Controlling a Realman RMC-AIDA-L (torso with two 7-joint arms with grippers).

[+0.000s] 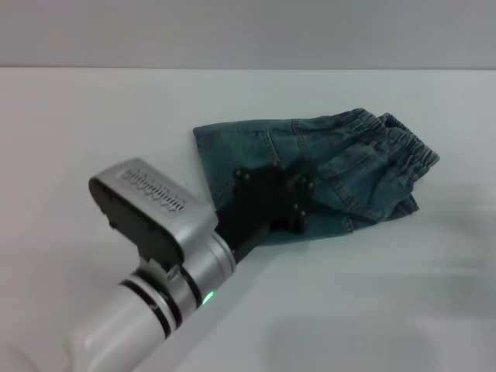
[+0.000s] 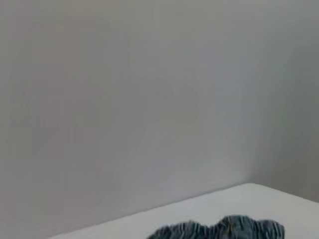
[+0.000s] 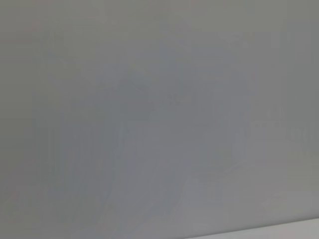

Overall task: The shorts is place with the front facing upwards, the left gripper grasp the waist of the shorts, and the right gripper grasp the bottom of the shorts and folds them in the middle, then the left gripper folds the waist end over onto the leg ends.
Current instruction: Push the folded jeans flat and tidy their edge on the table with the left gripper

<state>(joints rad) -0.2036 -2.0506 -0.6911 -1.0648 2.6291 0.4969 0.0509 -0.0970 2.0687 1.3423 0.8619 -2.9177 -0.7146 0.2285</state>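
The blue denim shorts [image 1: 349, 163] lie folded on the white table [image 1: 93, 116], right of centre in the head view. Their gathered elastic waist [image 1: 407, 147] points to the far right, and the plain end lies to the left. My left gripper [image 1: 298, 203], black on a silver arm, hovers over or rests on the near edge of the shorts and hides part of the cloth. The left wrist view catches only a strip of the gathered waist [image 2: 219, 231] on the table. My right gripper is out of view, and its wrist view shows mostly a grey wall.
The silver left forearm [image 1: 155, 232] runs from the lower left corner towards the shorts. A grey wall [image 1: 248, 31] stands behind the far table edge. White table surface surrounds the shorts on all sides.
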